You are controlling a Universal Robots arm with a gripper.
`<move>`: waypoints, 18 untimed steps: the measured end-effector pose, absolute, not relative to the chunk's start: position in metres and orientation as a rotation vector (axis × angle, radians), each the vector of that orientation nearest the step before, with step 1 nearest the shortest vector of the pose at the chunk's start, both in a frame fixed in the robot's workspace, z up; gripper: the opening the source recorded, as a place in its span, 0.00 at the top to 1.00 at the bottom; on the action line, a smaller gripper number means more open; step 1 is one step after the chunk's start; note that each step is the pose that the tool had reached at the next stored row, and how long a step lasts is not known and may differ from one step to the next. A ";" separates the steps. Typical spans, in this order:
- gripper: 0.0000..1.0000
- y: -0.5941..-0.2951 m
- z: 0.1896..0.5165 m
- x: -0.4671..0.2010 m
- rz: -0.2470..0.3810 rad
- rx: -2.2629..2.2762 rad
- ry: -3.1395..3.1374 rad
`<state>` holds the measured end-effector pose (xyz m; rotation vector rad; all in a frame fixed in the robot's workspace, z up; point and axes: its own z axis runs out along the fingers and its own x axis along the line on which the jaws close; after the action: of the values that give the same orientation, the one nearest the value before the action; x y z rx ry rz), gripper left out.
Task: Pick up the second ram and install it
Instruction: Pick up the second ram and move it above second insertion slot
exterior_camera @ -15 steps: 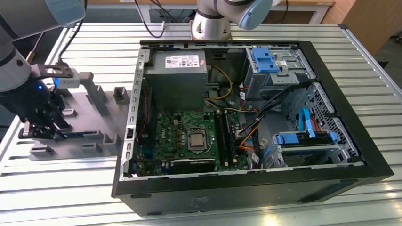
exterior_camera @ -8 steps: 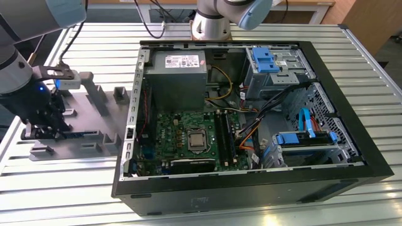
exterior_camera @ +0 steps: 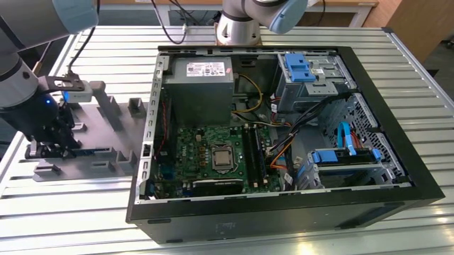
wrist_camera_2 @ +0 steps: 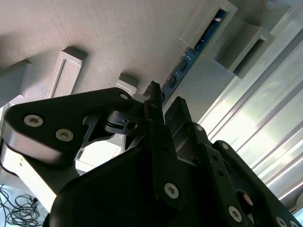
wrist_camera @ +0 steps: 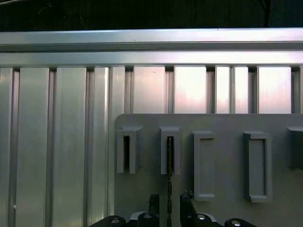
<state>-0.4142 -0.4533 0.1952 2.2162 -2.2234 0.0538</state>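
The second ram (wrist_camera_2: 191, 59) is a thin blue board with dark chips. It stands on edge in the slotted holders of a grey fixture plate (wrist_camera: 222, 125). In the first wrist view the ram (wrist_camera: 169, 177) shows edge-on as a dark line running from one holder toward the gripper. My gripper (wrist_camera: 169, 202) is partly open and straddles the middle of the stick, with a small gap on each side. In the second wrist view the gripper (wrist_camera_2: 164, 97) sits low over the plate at the stick's middle. The exterior view puts my gripper (exterior_camera: 50, 150) on the fixture plate (exterior_camera: 106, 122), left of the open computer case (exterior_camera: 284, 212).
The green motherboard (exterior_camera: 212, 154) with long black slots (exterior_camera: 254, 151) lies inside the case, beside a grey power supply (exterior_camera: 202, 90) and light-blue drive brackets (exterior_camera: 298, 66). Loose cables cross the case's middle. A ribbed metal table (wrist_camera: 57, 142) carries everything.
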 end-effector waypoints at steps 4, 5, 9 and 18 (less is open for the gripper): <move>0.69 -0.453 0.193 -0.414 0.054 2.216 -2.223; 0.69 -0.453 0.192 -0.414 0.054 2.216 -2.223; 0.69 -0.453 0.192 -0.414 0.054 2.216 -2.223; 0.69 -0.451 0.190 -0.414 0.054 2.216 -2.223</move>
<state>-0.4141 -0.4506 0.1897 2.2161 -2.2232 0.0538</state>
